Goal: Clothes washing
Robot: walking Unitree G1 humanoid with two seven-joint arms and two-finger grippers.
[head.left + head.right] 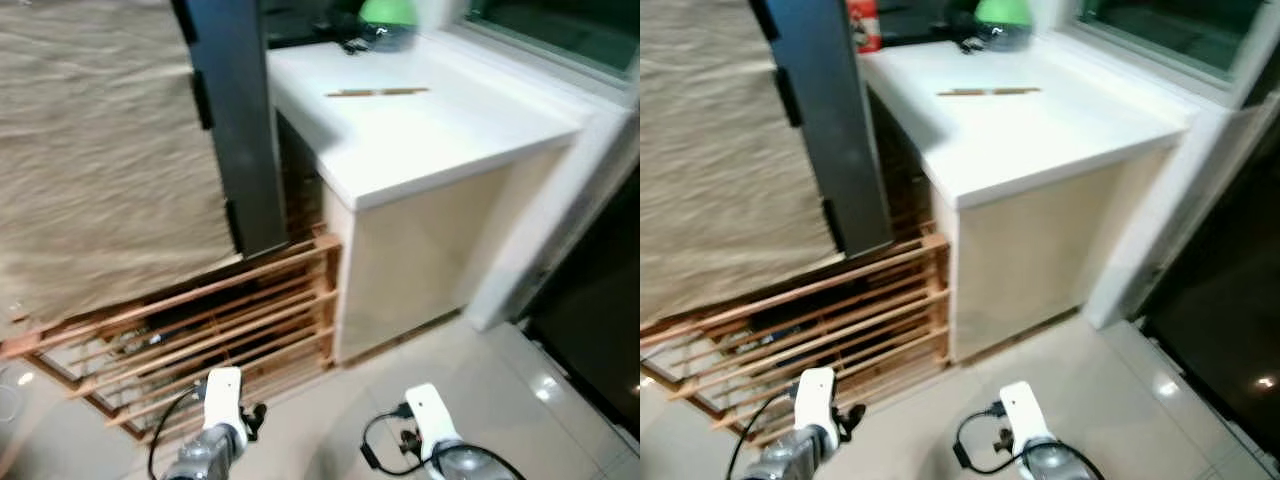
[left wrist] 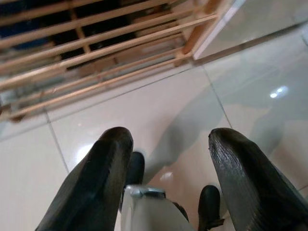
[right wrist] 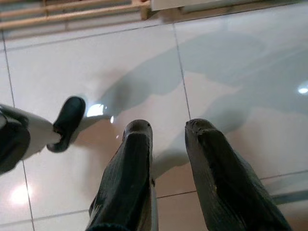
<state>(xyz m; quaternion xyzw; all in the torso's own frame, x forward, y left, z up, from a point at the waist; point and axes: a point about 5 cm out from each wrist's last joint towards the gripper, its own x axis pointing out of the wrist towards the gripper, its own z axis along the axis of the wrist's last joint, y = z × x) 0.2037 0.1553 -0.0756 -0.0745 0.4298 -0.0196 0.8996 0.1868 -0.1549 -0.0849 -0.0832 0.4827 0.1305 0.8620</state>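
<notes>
A large beige cloth (image 1: 100,150) hangs at the left, above a low wooden slatted rack (image 1: 230,320) that stands on the tiled floor. Both arms hang low at the bottom of the eye views, the left arm (image 1: 222,400) in front of the rack and the right arm (image 1: 430,415) in front of the counter. My left gripper (image 2: 168,144) is open and empty over the pale tiles, with the rack (image 2: 96,43) just ahead of it. My right gripper (image 3: 168,127) is also open, nothing between its fingers, above bare tile.
A white counter (image 1: 440,130) on a cream cabinet stands to the right of the rack, with a thin wooden stick (image 1: 377,92) and a green object (image 1: 388,12) on it. A dark post (image 1: 235,120) rises beside the cloth. Dark glass (image 1: 600,300) lies at the right.
</notes>
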